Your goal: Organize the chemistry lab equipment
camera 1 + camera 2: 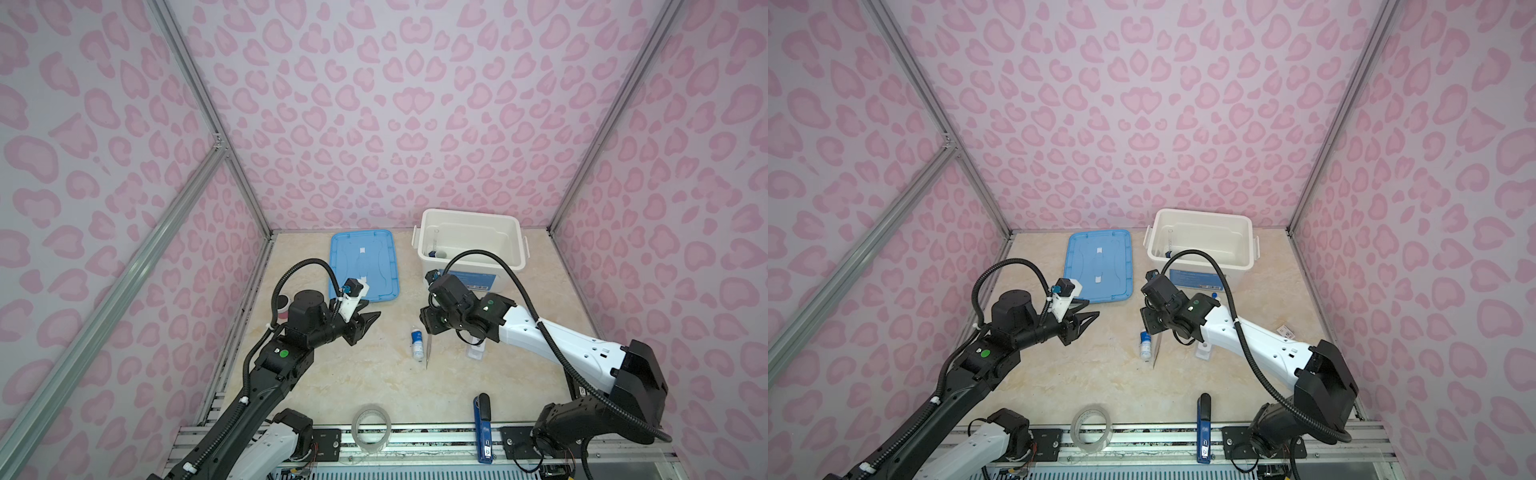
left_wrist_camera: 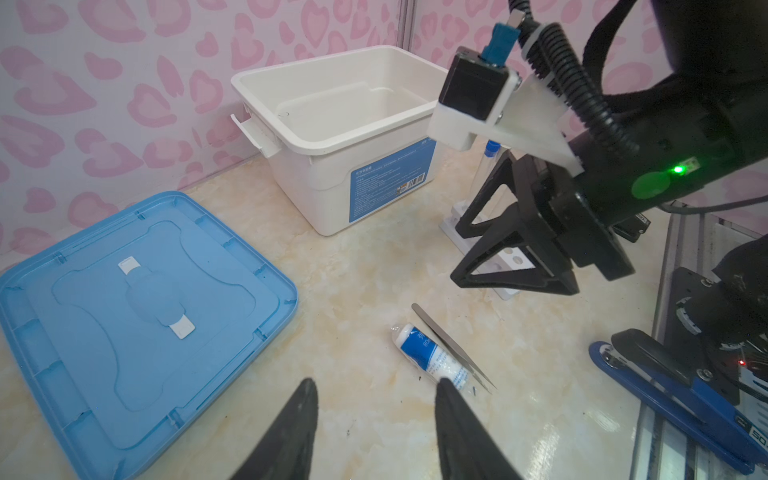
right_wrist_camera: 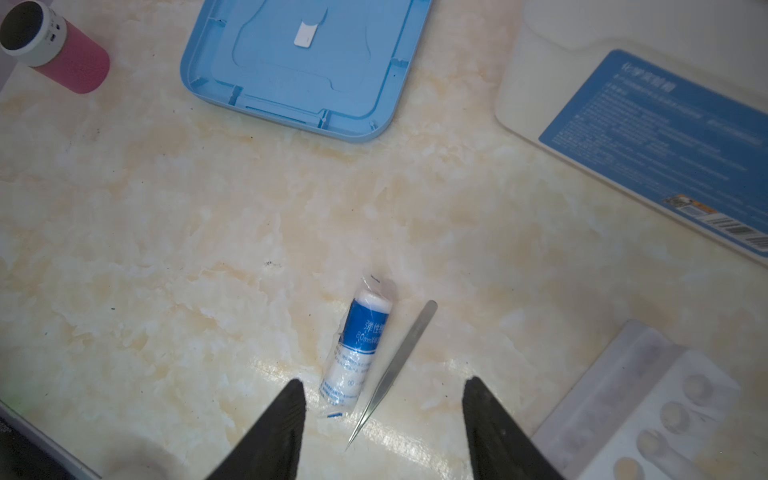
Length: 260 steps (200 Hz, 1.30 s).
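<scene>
The small blue-labelled white bottle (image 3: 361, 345) lies on its side mid-table, with the metal tweezers (image 3: 395, 365) flat beside it. My right gripper (image 3: 384, 380) hangs open just above both, its jaws wide and empty, pointing down in both top views (image 1: 428, 326). The white rack (image 2: 511, 259) stands just to the right of that gripper and holds a blue-capped test tube (image 2: 490, 158). A blue-based clear cylinder (image 1: 434, 245) stands inside the white bin (image 1: 469, 216). My left gripper (image 1: 374, 318) is open and empty, left of the bottle (image 1: 417, 343) and well apart from it.
The bin's blue lid (image 1: 361, 266) lies flat at the back, left of the bin. A clear tape roll (image 1: 371, 428) and a dark blue stapler (image 1: 483, 428) sit at the front edge. A pink cylinder (image 3: 54, 45) stands at the far left by the wall.
</scene>
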### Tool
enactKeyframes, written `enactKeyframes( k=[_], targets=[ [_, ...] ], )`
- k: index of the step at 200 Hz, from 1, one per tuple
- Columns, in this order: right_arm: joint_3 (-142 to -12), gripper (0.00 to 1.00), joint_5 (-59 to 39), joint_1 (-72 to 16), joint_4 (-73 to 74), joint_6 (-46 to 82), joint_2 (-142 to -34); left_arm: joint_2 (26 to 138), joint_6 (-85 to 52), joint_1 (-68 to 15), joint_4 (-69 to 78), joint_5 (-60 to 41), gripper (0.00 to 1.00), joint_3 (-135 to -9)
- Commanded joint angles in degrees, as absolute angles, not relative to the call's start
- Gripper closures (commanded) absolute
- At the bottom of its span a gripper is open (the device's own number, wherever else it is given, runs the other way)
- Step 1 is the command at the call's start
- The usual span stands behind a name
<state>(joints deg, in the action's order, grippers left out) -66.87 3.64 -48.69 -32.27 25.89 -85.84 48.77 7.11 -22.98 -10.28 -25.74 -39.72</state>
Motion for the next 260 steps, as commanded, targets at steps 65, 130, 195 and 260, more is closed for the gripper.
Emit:
enactKeyframes(
  k=[65,130,195,260],
  targets=[
    [-67.44,0.32,4.98,-54.74,-30.10,35.40,-97.26,48.00,6.94,-22.95,-8.09,-26.15,0.52,-38.67],
    [-71.17,0.31,6.18,-54.34,-34.71,38.85,-104.05,48.70,6.94,-22.96,-8.11,-26.04,0.52,-38.84],
    [-71.63,0.34,5.17,-53.50,-35.10,39.37,-106.39,48.93,6.94,-23.00,-8.00,-25.99,0.52,-38.66],
    [-72.44,0.42,2.71,-52.86,-33.67,38.10,-109.27,49.25,7.03,-23.02,-8.10,-25.60,0.52,-38.57]
  ],
)
